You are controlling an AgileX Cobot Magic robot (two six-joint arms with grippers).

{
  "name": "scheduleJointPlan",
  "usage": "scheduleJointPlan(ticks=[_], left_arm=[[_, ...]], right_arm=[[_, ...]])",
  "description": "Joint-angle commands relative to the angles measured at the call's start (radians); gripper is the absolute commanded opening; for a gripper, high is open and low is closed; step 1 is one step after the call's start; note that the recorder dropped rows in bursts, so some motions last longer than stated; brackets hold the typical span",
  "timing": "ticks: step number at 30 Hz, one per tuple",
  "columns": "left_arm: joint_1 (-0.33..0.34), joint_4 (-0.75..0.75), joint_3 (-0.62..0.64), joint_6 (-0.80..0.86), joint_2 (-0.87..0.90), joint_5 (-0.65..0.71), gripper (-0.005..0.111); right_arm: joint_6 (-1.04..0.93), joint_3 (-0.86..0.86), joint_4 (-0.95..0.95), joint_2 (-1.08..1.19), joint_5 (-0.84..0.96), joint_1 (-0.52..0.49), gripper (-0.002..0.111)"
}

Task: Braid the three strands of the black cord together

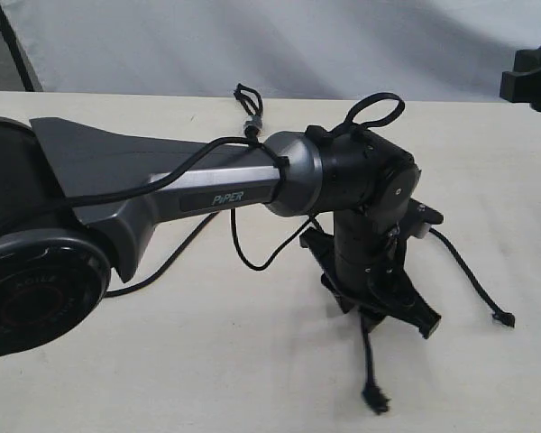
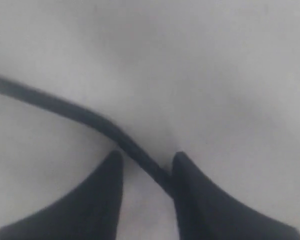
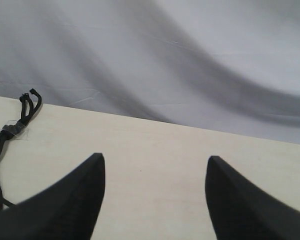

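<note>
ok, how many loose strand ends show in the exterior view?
2. One strand end lies on the table, right of the left arm. Another lies near the view's lower edge, below the arm's wrist. A third may be hidden under the arm.

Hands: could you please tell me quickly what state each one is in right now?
Left hand: open, with one strand running through its gap, not clamped.
Right hand: open, holding nothing.

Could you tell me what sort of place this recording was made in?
Most likely a robotics lab test bench rather than a home: a pale tabletop, a plain grey cloth backdrop behind it, and a PiPER-labelled robot arm working over a black cord.
</note>
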Motion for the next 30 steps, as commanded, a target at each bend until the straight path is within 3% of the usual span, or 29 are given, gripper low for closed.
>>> scheduleJointPlan(ticks=[1,10,15,19,23,30], left_arm=[[-0.008,0.143,0.011,-0.036,0.012,0.181,0.002],[-0.008,0.286,0.018,-0.086,-0.094,0.181,0.0],[0.001,0.389,0.162,-0.103,-0.201,0.181,0.0],[0.044,0.559,0.307,-0.176,-0.298,0.181,0.0],[0.134,0.711,0.459,-0.298,-0.397,0.111,0.0],[0.367,0.74,0.681,-0.299,-0.454,-0.171,0.0]], right_arm=[[-0.009,0.006,0.0,-0.004,-0.006,-0.006,0.056],[-0.009,0.006,0.0,-0.004,-0.013,-0.006,0.056],[-0.009,0.006,0.0,-0.004,-0.022,-0.006,0.056],[-0.005,0.006,0.0,-0.004,-0.022,-0.006,0.056],[-0.003,0.006,0.0,-0.004,-0.022,-0.006,0.056],[0.014,0.006,0.0,-0.004,-0.022,-0.006,0.056]])
